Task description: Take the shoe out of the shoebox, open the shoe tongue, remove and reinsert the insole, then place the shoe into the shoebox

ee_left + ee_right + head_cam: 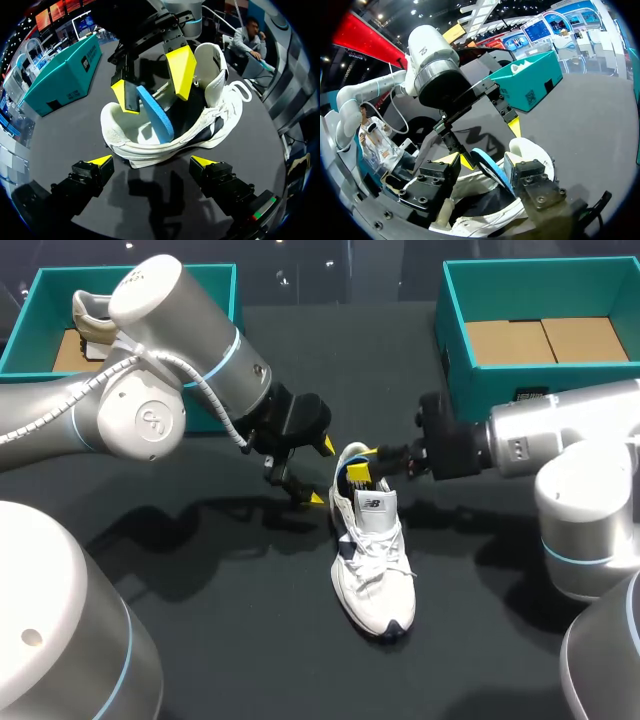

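A: Shoe (pixel 372 570) mid-frame on tabletop (pixel 240 640). Right fingers (pixel 181 70) at its mouth, blue insole (pixel 156 117) between. Pinched? Can't tell.
B: Left fingers (pixel 101 160) spread by heel, holding nothing. Shoe's unpinned, so it could lift w/ insole.

Silver-grey arms (pixel 140 420), blue joint rings (pixel 232 358), white cable (pixel 205 390), yellow-tipped black left claw (pixel 321 472), right claw (pixel 362 465)

A black desk (pixel 250 640) spreads across the frame, and at upper left a teal box (pixel 45 300) holds a spare beige-and-white shoe (pixel 90 320).
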Controlling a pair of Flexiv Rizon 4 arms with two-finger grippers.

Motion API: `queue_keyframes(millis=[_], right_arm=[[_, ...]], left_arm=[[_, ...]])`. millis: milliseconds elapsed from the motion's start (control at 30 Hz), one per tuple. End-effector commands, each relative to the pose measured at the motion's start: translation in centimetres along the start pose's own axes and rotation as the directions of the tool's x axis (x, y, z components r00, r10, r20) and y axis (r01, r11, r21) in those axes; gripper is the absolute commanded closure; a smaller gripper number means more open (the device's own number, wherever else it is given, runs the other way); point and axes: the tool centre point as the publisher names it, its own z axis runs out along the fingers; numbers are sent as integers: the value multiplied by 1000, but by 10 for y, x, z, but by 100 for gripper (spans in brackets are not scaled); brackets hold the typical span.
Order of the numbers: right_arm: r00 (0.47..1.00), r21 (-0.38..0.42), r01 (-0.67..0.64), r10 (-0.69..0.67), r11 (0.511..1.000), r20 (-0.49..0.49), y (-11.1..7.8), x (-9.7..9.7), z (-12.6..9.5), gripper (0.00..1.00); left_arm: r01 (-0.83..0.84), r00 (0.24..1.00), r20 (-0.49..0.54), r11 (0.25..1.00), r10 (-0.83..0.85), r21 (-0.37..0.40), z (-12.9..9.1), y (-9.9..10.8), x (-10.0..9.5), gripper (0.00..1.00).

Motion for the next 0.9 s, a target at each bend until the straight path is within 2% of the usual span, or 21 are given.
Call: queue_keyframes(millis=[33, 300, 467, 700, 900], right_arm=[[1000, -3, 3, -3, 1000, 6, 1, 1, -4, 45], [1000, 16, -5, 4, 1000, 13, 2, -2, -8, 50], [998, 32, -51, 50, 998, 39, -4, -15, -18, 49], [991, 66, -112, 106, 992, 87, -7, -27, -37, 46], [982, 102, -145, 130, 984, 137, -4, -30, -54, 47]], left_arm=[[-1, 1000, 0, 1000, 1, -2, 1, 0, 0, 0], [-1, 1000, 0, 1000, 1, -2, 1, 0, 0, 0], [-1, 1000, 0, 1000, 1, -2, 1, 0, 0, 0], [-26, 999, -27, 999, 26, 27, -27, 9, -1, 0], [-62, 997, -47, 998, 63, 19, -50, 20, -2, 0]])
